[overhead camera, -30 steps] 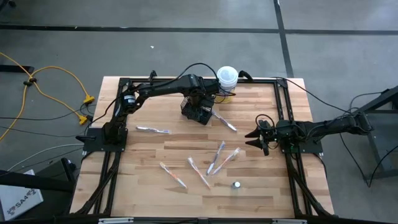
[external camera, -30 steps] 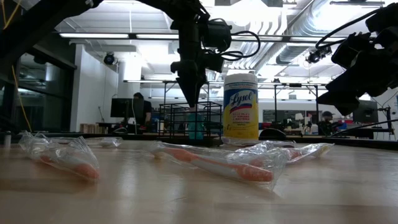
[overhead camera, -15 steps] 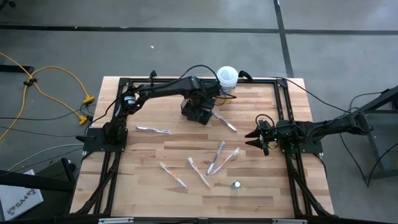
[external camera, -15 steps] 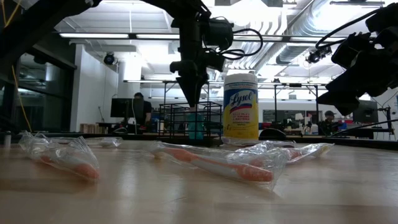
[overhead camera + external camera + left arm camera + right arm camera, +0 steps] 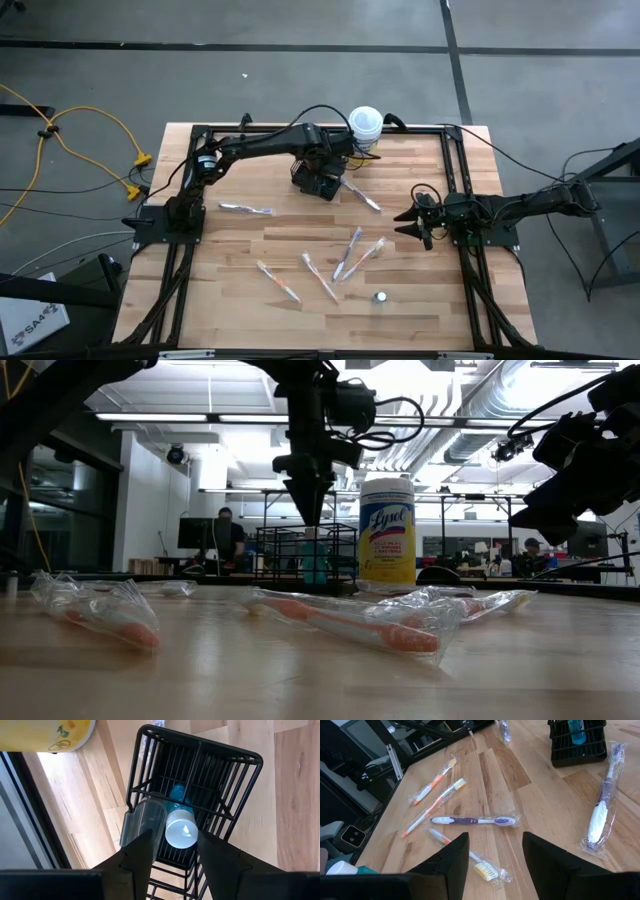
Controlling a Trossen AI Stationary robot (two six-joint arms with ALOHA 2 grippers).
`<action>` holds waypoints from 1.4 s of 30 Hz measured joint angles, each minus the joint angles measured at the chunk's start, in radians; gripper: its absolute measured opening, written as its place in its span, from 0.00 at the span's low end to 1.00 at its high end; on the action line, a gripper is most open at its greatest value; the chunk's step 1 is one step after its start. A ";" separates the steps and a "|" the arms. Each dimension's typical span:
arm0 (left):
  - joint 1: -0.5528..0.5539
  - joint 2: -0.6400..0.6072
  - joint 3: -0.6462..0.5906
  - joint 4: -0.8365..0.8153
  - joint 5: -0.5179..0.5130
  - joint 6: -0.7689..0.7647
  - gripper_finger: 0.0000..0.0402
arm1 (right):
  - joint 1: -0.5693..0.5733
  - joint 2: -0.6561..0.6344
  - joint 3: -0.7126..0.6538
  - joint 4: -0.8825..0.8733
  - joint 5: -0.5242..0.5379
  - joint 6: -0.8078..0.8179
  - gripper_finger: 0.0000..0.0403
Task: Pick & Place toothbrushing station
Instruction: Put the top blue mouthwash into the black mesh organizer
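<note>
Item: black wire basket [image 5: 318, 182], just beside the yellow-labelled canister [image 5: 365, 125].

Contents: 1 white-capped teal tube [image 5: 181, 827] upright inside.

Change: left gripper [image 5: 310, 510] has lifted slightly above the basket, fingers apart, holding nothing; tube judged delivered.

Outstanding: wrapped toothbrushes [image 5: 347, 252] on the table, one right beside the basket, the others farther off. Right gripper [image 5: 415, 226] open, idle.

Left end effector [image 5: 322, 172] above black basket [image 5: 318, 182], toothbrushes [image 5: 347, 253] scattered.

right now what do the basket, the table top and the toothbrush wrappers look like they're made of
Basket: looks like black coated metal wire, going by its thin rigid bars and open grid.
Table top: pale wood with visible plank seams and grain, matte.
Toothbrush wrappers: probably thin clear plastic film, crinkled and glinting around the brushes.
</note>
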 joint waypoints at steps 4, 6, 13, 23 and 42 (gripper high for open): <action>0.000 0.000 0.000 0.000 0.002 0.000 0.32 | 0.000 0.000 0.000 0.000 0.000 0.000 0.44; 0.000 0.000 0.000 0.000 0.002 -0.002 0.31 | 0.000 0.000 0.000 0.000 0.000 0.000 0.44; 0.002 0.000 0.000 -0.021 0.041 -0.037 0.30 | 0.000 0.000 0.000 0.000 0.000 0.000 0.44; 0.003 0.005 0.000 -0.018 0.043 -0.037 0.29 | 0.000 0.000 0.000 0.000 0.000 0.000 0.44; 0.011 0.014 0.000 0.001 0.055 -0.022 0.29 | 0.000 0.000 0.000 0.000 0.000 0.000 0.44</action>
